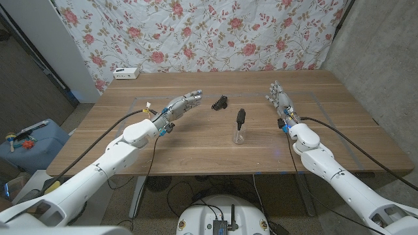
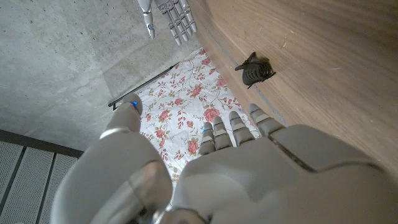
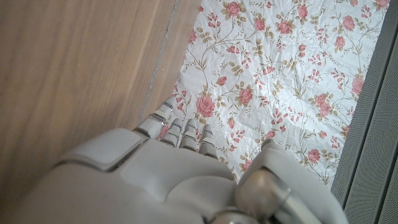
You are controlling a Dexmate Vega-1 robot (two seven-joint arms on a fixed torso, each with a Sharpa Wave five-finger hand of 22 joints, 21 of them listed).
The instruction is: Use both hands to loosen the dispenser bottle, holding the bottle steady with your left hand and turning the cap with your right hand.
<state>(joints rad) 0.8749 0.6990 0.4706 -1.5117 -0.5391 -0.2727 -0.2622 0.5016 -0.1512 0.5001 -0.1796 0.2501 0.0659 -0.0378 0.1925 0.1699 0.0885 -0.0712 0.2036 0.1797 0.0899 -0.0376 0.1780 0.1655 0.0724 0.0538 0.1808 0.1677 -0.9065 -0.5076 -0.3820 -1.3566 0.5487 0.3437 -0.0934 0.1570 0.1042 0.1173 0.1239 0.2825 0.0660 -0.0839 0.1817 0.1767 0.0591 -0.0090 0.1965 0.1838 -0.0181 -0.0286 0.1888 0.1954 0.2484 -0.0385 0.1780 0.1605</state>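
Bottle [image 1: 240, 132] stands mid-table, untouched, btwn both hands. Left hand [image 1: 181, 103] near a black clip [image 1: 220, 102], right hand [image 1: 279, 98] well apart; both released, fingers apart. Best: left steadies body first, then right takes cap.

Both arms are looking like smooth white plastic shells, fat rounded segments narrowing toward the wrists. The left hand [image 1: 185, 100] and right hand [image 1: 279, 95] are showing silvery-grey metal fingers built from ribbed, stacked segments, with pale grey plates across their backs. A thick black cable is running along the outside of each forearm, and small yellow and blue bits are sitting around each wrist
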